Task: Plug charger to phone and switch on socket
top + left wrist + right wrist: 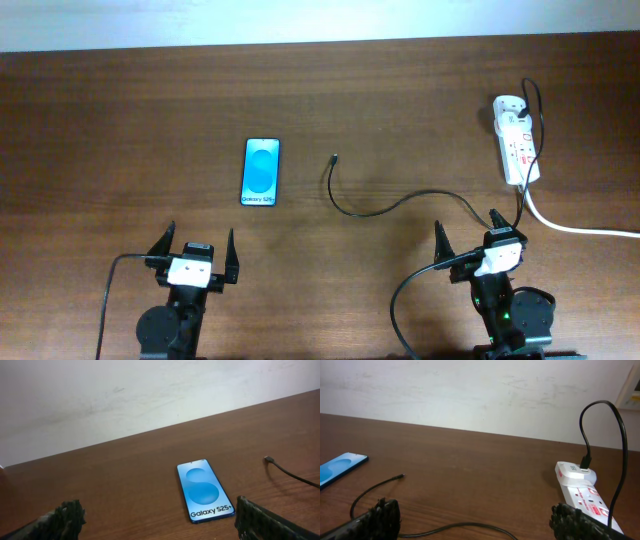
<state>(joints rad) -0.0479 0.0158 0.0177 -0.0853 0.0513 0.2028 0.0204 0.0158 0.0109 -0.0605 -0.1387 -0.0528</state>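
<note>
The phone lies flat on the wooden table, blue screen up, ahead of my left gripper, which is open and empty; the left wrist view shows it near the right finger. The charger cable curls from its free tip right of the phone across to the socket, a white power strip at the far right, where its plug sits at the far end. My right gripper is open and empty, just before the cable. The right wrist view shows the strip and the phone's corner.
The strip's thick white cord runs off to the right edge. The robots' black cables trail at the front by each arm base. A pale wall stands behind the table's far edge.
</note>
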